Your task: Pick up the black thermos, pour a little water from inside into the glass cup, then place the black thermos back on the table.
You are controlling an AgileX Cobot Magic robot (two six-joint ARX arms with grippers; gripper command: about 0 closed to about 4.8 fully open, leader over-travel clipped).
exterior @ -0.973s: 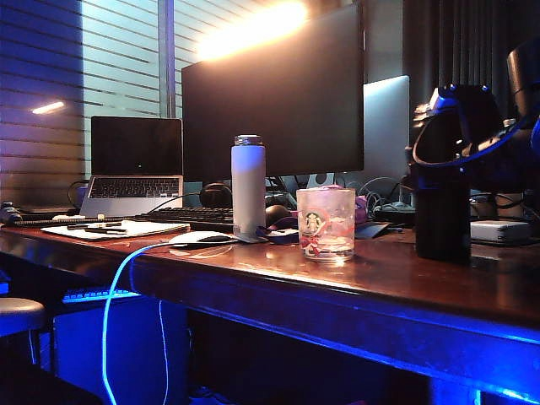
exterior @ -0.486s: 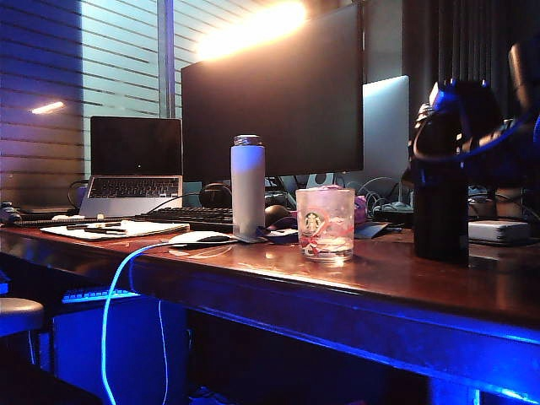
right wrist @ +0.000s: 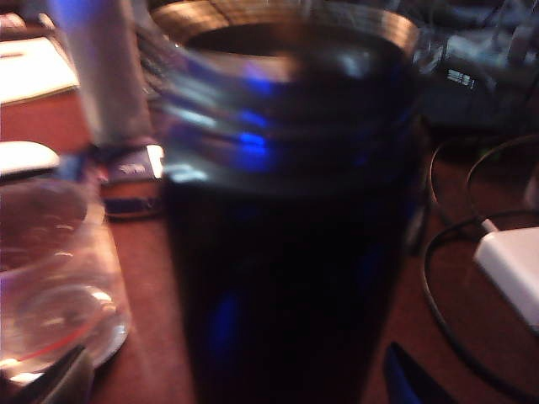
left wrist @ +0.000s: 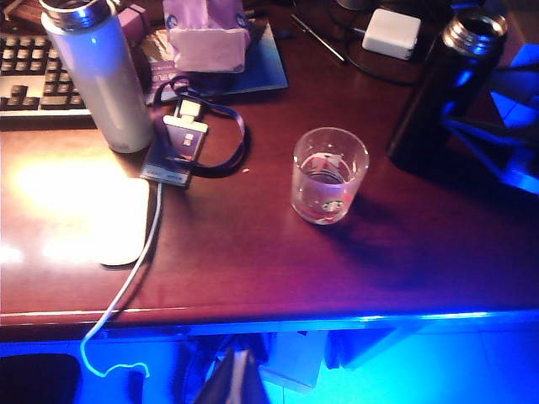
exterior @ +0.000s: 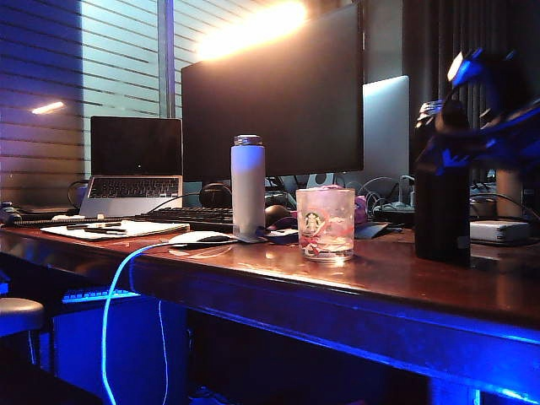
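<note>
Thermos [exterior: 440,211] first: the black flask is standing upright on the worktop [exterior: 405,287], toward the right end in the exterior view, with its shiny rim uncovered and its mouth facing up. The right claw [exterior: 472,126] is hanging around its upper part, lit blue, and from the wrist camera its two dark fingertips [right wrist: 59,379] are showing low on either side of the flask with bare wood between them and the black wall, so the claw is standing released, spread wide, and not squeezing anything. The flask is filling most of that wrist view and is blurred there. The glass cup [exterior: 326,224] is sitting upright on the worktop well apart from the thermos, between it and the white bottle [exterior: 248,186], which is standing a little farther back with its silver neck uncapped. I cannot tell from here how much is inside the cup. Beside the foot of the white bottle a card on a dark lanyard [left wrist: 181,147] is lying flat, and a white mouse [left wrist: 118,219] is resting near the front edge with its pale cable trailing over it. A white charger [left wrist: 392,32] is lying behind the thermos among dark cables. A big dark monitor [exterior: 274,93] and an open laptop [exterior: 135,160] are standing at the back. The left claw [left wrist: 237,379] is hovering off the front edge of the worktop, only its dark tip showing, and it is clenched; it is touching nothing.
</note>
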